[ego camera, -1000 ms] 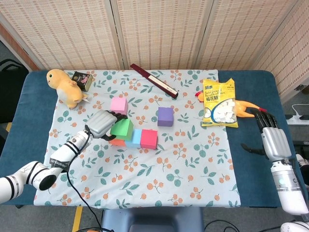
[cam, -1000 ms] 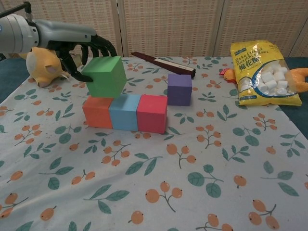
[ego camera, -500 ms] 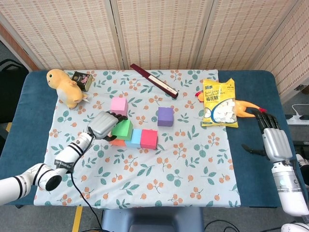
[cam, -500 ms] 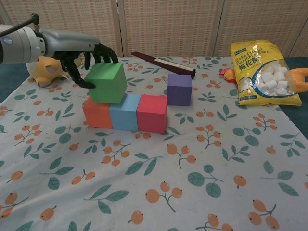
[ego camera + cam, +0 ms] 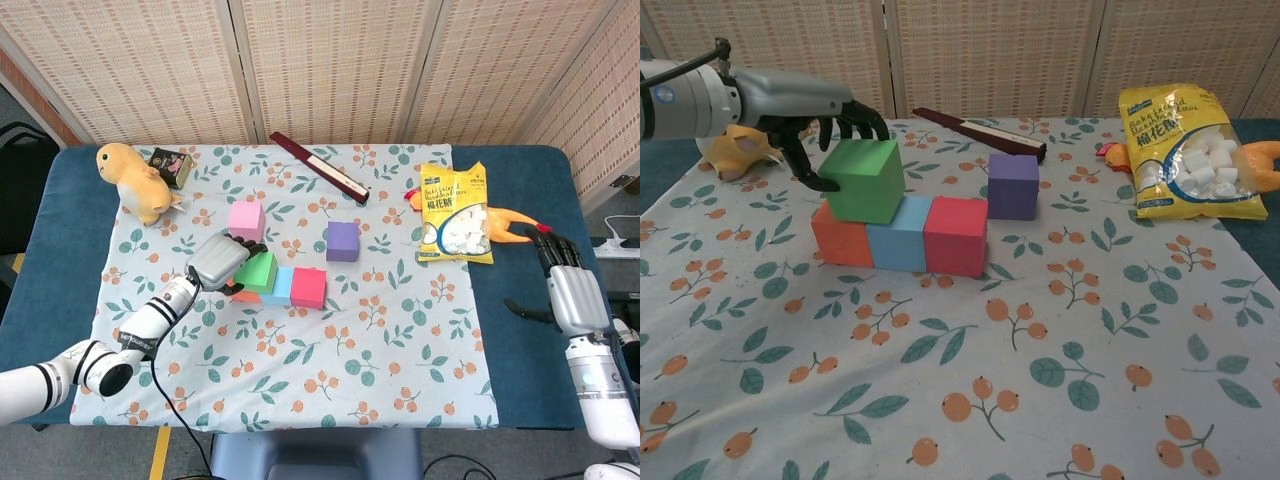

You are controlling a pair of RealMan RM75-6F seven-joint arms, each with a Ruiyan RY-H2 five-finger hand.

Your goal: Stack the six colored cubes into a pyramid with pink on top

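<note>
Orange (image 5: 840, 238), blue (image 5: 898, 247) and red (image 5: 956, 236) cubes form a row on the floral cloth. A green cube (image 5: 865, 180) sits on top, over the orange and blue ones. My left hand (image 5: 810, 110) grips this green cube (image 5: 256, 272), fingers curled over its back edge and thumb at its front left edge. The pink cube (image 5: 246, 219) stands alone behind the row, hidden in the chest view. To the right of it is the purple cube (image 5: 342, 241). My right hand (image 5: 572, 290) is held open above the blue table edge, far right, holding nothing.
A yellow plush toy (image 5: 138, 180) and a small dark box (image 5: 171, 166) lie at the back left. A dark red flat stick (image 5: 318, 166) lies at the back centre. A marshmallow bag (image 5: 454, 213) and an orange rubber toy (image 5: 515, 222) lie at the right.
The left hand lowered the tilted green cube; it now sits level on the orange and blue cubes. The right hand stayed put.
</note>
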